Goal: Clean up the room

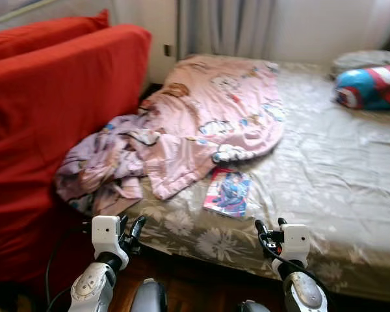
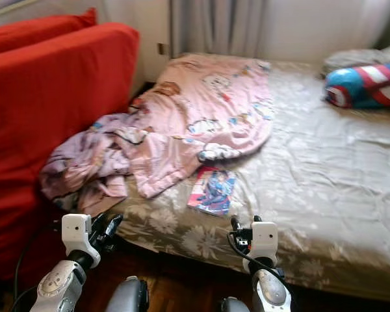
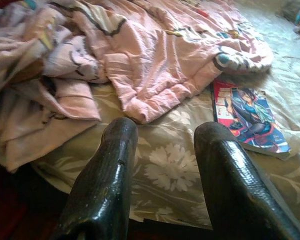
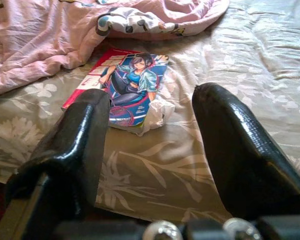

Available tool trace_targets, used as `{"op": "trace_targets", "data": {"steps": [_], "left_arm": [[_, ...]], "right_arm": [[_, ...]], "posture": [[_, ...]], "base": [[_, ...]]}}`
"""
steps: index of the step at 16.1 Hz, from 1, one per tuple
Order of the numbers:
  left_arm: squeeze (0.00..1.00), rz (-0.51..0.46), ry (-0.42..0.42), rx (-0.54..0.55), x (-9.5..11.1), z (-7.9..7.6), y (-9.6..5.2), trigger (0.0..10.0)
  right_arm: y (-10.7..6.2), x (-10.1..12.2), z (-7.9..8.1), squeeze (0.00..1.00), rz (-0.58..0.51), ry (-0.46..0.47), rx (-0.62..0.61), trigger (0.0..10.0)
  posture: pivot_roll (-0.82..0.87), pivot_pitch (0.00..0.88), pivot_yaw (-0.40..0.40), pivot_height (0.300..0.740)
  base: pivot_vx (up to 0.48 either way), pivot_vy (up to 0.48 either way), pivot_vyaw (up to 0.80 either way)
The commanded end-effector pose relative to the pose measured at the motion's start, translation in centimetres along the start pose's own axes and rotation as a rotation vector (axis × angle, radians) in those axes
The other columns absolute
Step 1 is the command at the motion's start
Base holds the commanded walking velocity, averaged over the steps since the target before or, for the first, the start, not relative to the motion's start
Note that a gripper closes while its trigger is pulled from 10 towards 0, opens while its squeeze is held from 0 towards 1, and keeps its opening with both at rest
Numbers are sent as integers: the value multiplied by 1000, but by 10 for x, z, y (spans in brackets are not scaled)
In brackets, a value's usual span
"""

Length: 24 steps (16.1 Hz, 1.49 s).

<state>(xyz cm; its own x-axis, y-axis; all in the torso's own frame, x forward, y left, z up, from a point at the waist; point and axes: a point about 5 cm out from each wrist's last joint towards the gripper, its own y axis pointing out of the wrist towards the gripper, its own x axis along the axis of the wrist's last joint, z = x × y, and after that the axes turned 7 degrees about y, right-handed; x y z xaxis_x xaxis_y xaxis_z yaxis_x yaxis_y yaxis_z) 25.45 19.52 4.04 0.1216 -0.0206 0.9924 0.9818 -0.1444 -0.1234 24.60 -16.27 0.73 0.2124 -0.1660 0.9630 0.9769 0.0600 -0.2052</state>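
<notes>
Looking at the comic [image 1: 228, 192] first: it lies flat on the bed [image 1: 338, 175] near the front edge, just beside the lower hem of the pink blanket [image 1: 208, 117], cover up. Judgement: thin, light, floppy paperback with a glossy cover, so likely slick and no gap under it on the soft sheet. A white crumpled bit, maybe tissue [image 4: 159, 111], touches its near corner. Best grip looks like the near edge or that corner, one finger pressing into the mattress to slide under, pinch across the thickness; expect it to droop, so hold near the spine if reachable. Blanket is soft, bulky, bunched, hanging off the bed's left side toward the red sofa [image 1: 52, 97]; grab a fold, anywhere works, but one pinch won't control it. Right hand [image 1: 273, 229] hovers at the bed edge, close to the comic, fingers spread wide, holding nothing. Left hand [image 1: 131, 229] also wide and holding nothing, near the bed's front edge below the blanket heap. Blue-red cushion [image 1: 370, 86] at far right, well apart.
</notes>
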Motion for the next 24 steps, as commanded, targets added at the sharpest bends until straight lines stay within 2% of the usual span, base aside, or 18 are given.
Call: {"op": "trace_targets", "data": {"steps": [1, 4, 14, 16, 18, 22, 24], "left_arm": [[0, -9, 10, -4, 5, 1, 2, 10000], [0, -10, 5, -3, 5, 1, 3, 10000], [0, -13, 1, -10, 6, -2, 5, 10000], [0, -13, 0, -8, 6, -1, 5, 10000], [0, -16, -1, -8, 7, -2, 5, 10000], [0, -29, 0, -17, 11, -5, 8, 10000], [0, -31, -1, -17, 11, -5, 8, 10000]], "right_arm": [[-1, -2, -1, 0, 6, -15, 6, 10000], [-1, -3, -2, 0, 9, 17, -10, 10000], [1, -1, -2, 0, 6, -24, -3, 10000], [1, 0, 0, 0, -2, -36, 7, 10000], [1, -1, -2, 0, 6, 6, -9, 10000], [5, -5, 3, 0, 61, -28, 49, 10000], [10, -6, 4, 0, 84, -77, 68, 10000]], "posture": [[-37, 63, -6, 645], [-38, 65, -5, 645], [-37, 62, -9, 645], [-39, 61, -10, 645], [-39, 62, -10, 645], [-37, 73, -7, 645], [-37, 73, -7, 645]], "base": [[0, 0, 0], [253, 0, 135], [309, 0, 0], [328, 0, 516], [322, 0, 0], [66, 0, 0], [0, 0, 0]]}}
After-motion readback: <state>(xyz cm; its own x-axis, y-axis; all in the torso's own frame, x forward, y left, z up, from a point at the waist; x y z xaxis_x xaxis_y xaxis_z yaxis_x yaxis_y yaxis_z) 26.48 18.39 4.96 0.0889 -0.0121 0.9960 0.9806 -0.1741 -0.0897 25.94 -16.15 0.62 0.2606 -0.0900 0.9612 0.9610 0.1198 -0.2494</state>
